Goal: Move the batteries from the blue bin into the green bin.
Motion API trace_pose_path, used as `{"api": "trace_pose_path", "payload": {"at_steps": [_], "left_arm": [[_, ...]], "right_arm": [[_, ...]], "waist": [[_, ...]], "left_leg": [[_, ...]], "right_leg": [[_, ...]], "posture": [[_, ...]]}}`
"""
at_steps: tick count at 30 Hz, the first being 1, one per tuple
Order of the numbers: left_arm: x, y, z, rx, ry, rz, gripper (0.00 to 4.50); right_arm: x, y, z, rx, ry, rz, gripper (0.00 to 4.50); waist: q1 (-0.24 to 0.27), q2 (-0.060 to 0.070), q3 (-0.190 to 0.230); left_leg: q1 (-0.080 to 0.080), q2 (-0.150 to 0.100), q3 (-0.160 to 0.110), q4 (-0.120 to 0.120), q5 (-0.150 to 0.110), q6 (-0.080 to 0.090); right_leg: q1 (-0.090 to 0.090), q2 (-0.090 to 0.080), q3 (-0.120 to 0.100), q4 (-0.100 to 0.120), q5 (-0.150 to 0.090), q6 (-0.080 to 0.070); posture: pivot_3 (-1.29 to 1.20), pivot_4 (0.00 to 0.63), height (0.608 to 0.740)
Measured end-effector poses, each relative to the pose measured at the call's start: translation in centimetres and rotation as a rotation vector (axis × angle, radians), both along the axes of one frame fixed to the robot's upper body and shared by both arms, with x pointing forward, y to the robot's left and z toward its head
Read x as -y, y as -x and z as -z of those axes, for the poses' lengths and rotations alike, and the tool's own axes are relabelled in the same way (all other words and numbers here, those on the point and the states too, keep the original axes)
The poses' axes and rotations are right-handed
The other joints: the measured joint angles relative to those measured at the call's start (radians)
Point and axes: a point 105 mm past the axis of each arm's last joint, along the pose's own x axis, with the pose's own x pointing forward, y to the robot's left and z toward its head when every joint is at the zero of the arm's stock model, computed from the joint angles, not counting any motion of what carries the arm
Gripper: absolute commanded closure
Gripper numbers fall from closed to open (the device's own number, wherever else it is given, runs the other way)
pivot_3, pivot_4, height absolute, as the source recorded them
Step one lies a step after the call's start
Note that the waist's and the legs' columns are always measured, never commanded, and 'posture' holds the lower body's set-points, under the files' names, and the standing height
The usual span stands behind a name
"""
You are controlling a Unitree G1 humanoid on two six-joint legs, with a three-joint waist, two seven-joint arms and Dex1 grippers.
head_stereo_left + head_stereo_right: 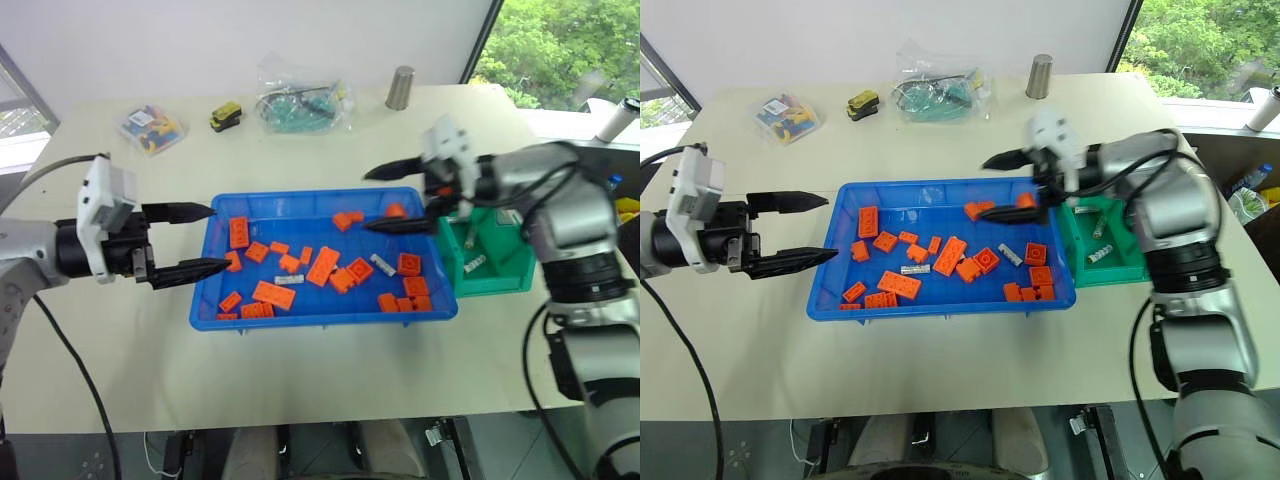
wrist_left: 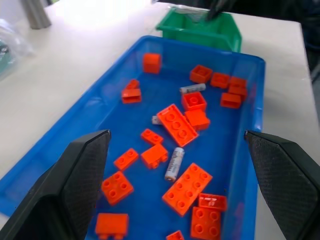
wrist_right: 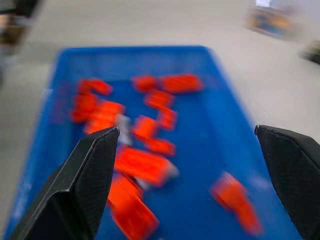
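Batteries (image 2: 174, 163) lie among orange bricks (image 2: 177, 124) in the blue bin (image 1: 325, 312), both end effectors, left (image 1: 190, 241) and right (image 1: 390, 198), gaping empty.

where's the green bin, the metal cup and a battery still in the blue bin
green bin (image 1: 500, 272), left eye view, front wall.
metal cup (image 1: 400, 88), left eye view, side of its body.
battery (image 2: 174, 164), left wrist view, middle of the cylinder.

Left arm reaches in from the left, its hand (image 1: 188, 241) roughly level, fingers spread wide and empty. Right arm bends across from the right — its hand (image 1: 395, 198) points leftward, slightly downward, fingers likewise parted with nothing between them.
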Motion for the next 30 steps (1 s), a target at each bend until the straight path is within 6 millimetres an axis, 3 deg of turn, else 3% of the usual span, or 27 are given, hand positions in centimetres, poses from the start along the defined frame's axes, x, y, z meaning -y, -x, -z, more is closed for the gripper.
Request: {"api": "trace_pose_path", "payload": {"at_steps": [4,9,12,19,22,25,30], "left_arm": [[0.5,0.1,0.6,-0.004,-0.005,0.011,0.0],[0.2,0.5,2.0,-0.051,-0.025,-0.003,0.0],[0.1,0.6,2.4,-0.055,-0.038,-0.006,0.0],[-0.3,0.3,2.5,-0.027,-0.057,-0.027,0.0],[-0.1,0.1,2.5,-0.024,-0.064,-0.026,0.0],[0.0,0.0,2.7,-0.027,-0.071,-0.022,0.0],[0.0,-0.5,2.3,-0.015,-0.069,-0.023,0.0]], "right_arm": [[-2.8,-1.4,2.3,-0.023,0.043,0.056,0.01],[-6.0,0.0,4.3,-0.045,0.085,-0.064,0.01],[-7.8,-0.6,5.4,-0.053,0.157,-0.049,0.01],[-7.9,-0.5,8.1,-0.059,0.248,-0.038,0.01],[-7.2,0.1,9.8,-0.092,0.273,-0.041,0.74],[-6.8,0.1,10.2,-0.098,0.282,-0.024,2.24],[-6.5,0.1,10.5,-0.092,0.283,-0.007,2.24]], "waist": [[0.0,0.0,0.0],[0.002,0.0,0.0],[0.001,-0.001,0.0],[0.014,-0.002,-0.001],[0.018,-0.002,-0.001],[0.017,-0.002,-0.001],[0.017,-0.002,-0.001]], "left_leg": [[-0.011,0.001,-0.007,0.01,-0.001,0.001],[-0.012,0.0,-0.009,0.011,-0.001,0.001],[-0.012,0.0,-0.01,0.012,-0.001,0.001],[-0.012,-0.001,-0.011,0.011,-0.001,0.001],[-0.012,-0.001,-0.011,0.012,-0.001,0.001],[-0.012,-0.001,-0.011,0.012,-0.001,0.001],[-0.012,-0.001,-0.011,0.012,-0.001,0.001]], "right_leg": [[-0.005,0.0,-0.006,0.003,0.0,0.0],[-0.005,-0.001,-0.008,0.004,0.0,0.0],[-0.005,-0.001,-0.009,0.006,0.0,0.0],[-0.004,-0.002,-0.01,0.005,0.0,0.0],[-0.004,-0.002,-0.01,0.005,0.0,0.0],[-0.004,-0.001,-0.01,0.006,0.0,0.0],[-0.004,-0.001,-0.01,0.005,0.0,0.0]], "posture": [[0.0,0.15,0.739],[0.0,0.15,0.739],[0.0,0.15,0.739],[0.0,0.15,0.739],[0.0,0.15,0.739],[0.0,0.15,0.739],[0.0,0.15,0.739]]}}
